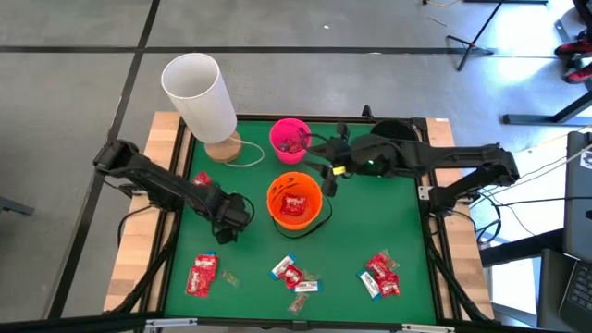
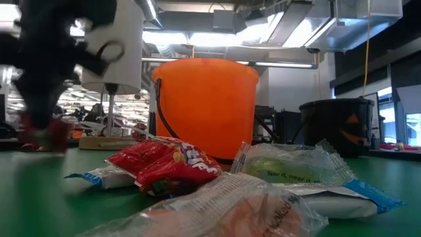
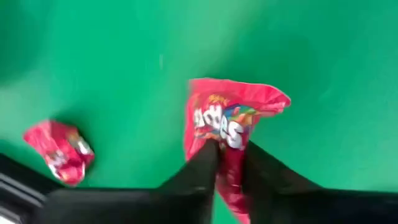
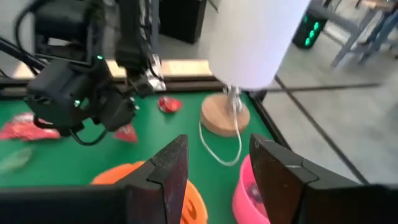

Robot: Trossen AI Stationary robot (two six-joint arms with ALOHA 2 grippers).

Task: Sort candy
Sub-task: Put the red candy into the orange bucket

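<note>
Your left claw (image 3: 225, 163) is pinching a red candy packet (image 3: 231, 124) above the green tabletop (image 1: 370, 222), left of the orange bucket (image 1: 294, 201). Right claw (image 4: 214, 165) spread, over pink bucket (image 1: 289, 139). More candy (image 1: 381, 274) lies along near edge.

The candy lies in several groups on the green mat. In the high view, one red pile (image 1: 202, 276) is at the lower left, a mixed group of red, white-blue and clear wrappers (image 1: 294, 276) is at the lower centre, and a red and white cluster (image 1: 381, 275) is at the lower right. One red piece (image 1: 203, 179) lies alone at the left, higher up. More red sweets are inside the orange bucket (image 1: 296, 205) and the pink bucket (image 1: 292, 141). One red packet with coloured print (image 3: 231, 127) is pinched at its lower edge, hanging crumpled.
</note>
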